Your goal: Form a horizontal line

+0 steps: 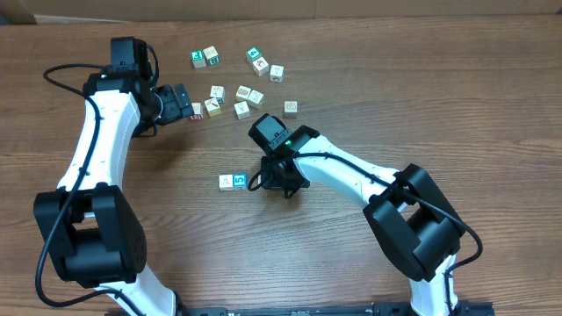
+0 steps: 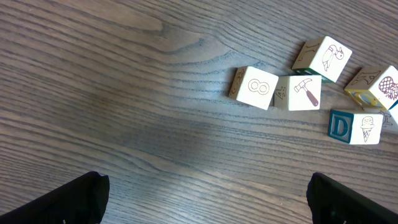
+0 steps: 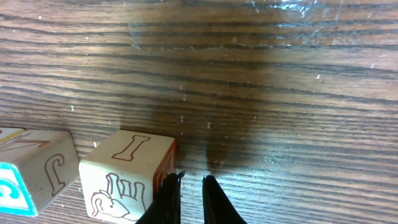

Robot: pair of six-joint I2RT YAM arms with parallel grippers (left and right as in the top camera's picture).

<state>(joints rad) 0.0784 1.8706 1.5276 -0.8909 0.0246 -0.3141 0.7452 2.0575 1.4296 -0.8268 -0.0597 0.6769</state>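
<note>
A short row lies on the table: a whitish cube point(image 1: 226, 182), then the blue-faced "5" cube point(image 1: 240, 181). The right wrist view shows that blue-faced cube point(image 3: 28, 180) and, to its right, a whitish cube with an "I" and an elephant print point(image 3: 127, 177). My right gripper point(image 1: 279, 182) point(image 3: 191, 199) is shut and empty, its left finger against the right side of the "I" cube. My left gripper point(image 1: 180, 104) point(image 2: 208, 205) is open and empty, raised over bare wood, just left of the loose cubes.
Several loose cubes lie scattered at the back centre, among them two green-faced ones point(image 1: 198, 59) point(image 1: 253, 54) and a whitish one point(image 1: 291, 107). The left wrist view shows an "8" cube point(image 2: 255, 87), a hammer cube point(image 2: 303, 92) and a "D" cube point(image 2: 348, 126).
</note>
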